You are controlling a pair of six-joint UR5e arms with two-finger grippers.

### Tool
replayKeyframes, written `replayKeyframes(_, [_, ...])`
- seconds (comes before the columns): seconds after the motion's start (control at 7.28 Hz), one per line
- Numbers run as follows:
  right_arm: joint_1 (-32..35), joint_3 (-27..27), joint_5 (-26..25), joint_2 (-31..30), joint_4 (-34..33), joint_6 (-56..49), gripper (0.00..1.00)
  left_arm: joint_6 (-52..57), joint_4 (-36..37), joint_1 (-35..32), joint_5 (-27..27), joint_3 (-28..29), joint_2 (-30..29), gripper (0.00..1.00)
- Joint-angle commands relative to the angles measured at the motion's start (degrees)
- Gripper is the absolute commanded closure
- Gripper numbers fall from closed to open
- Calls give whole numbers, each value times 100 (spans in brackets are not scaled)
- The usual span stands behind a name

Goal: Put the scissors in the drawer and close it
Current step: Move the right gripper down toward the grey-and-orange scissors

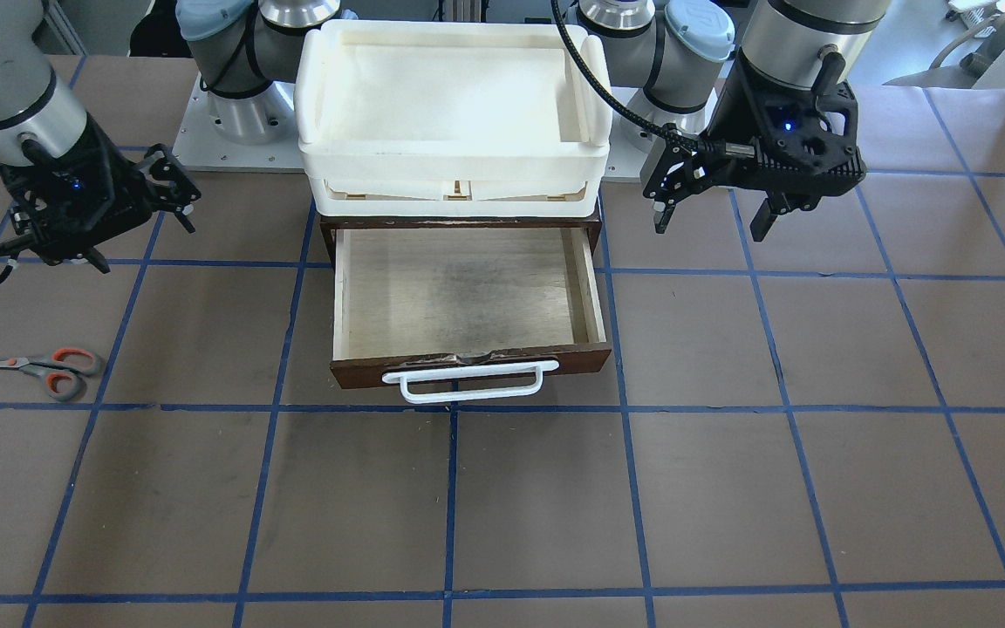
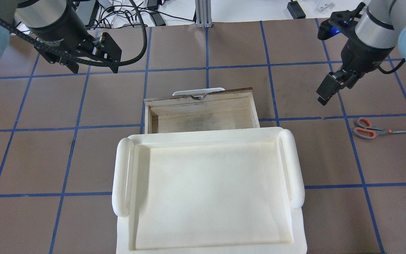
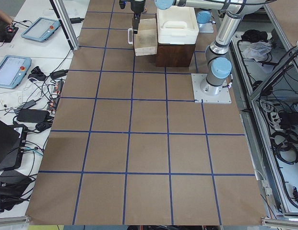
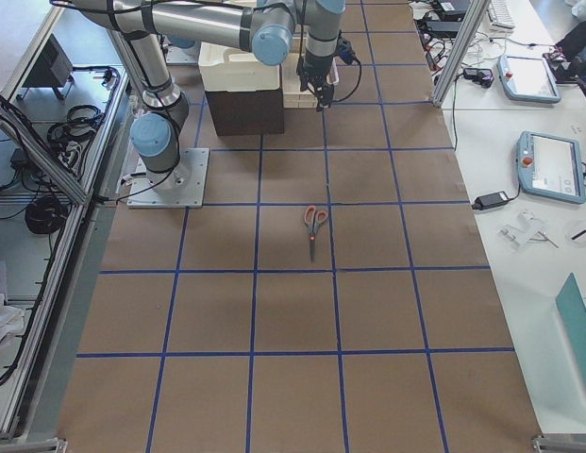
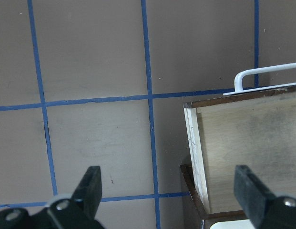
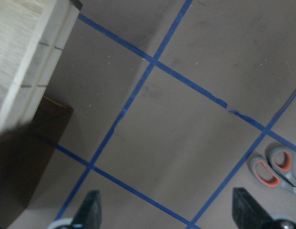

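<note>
The scissors (image 1: 40, 367) lie flat on the table on my right side, grey handles with orange-red loops; they also show in the overhead view (image 2: 374, 129) and at the right wrist view's lower right edge (image 6: 276, 167). The drawer (image 1: 585, 288) is pulled open, its pale plywood inside bare, white bar handle (image 1: 468, 382) in front; it also shows in the overhead view (image 2: 203, 106) and the left wrist view (image 5: 193, 143). My right gripper (image 1: 143, 244) (image 2: 333, 88) (image 6: 167, 210) is open and empty, above the table between drawer and scissors. My left gripper (image 1: 710, 228) (image 2: 90, 67) (image 5: 169, 191) is open and empty beside the drawer.
A large white plastic tray (image 1: 454, 153) (image 2: 203, 135) sits on top of the dark brown cabinet (image 1: 459, 222) that holds the drawer. The brown table has a blue tape grid. Both arm bases (image 1: 236, 113) stand behind the cabinet.
</note>
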Motion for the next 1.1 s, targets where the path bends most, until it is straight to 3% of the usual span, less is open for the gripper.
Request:
replayKeyframes(0.0, [-1023,464,0,26,-222,-2144,5,-32,1,0,8,9,-26,0])
replayKeyframes(0.27, [-1772,904,-79,52,-994,-4002,5,-50,62,0,8,9,-44,0])
replayKeyframes(0.69, [-2415,1126,-96,631,-1687,-5642,5,-15,132,0,9,9,-35,0])
replayKeyframes(0.96, [-2679,1606,-97,1000,-3029,-6502,5,-6,132,-9,9,0,-35,0])
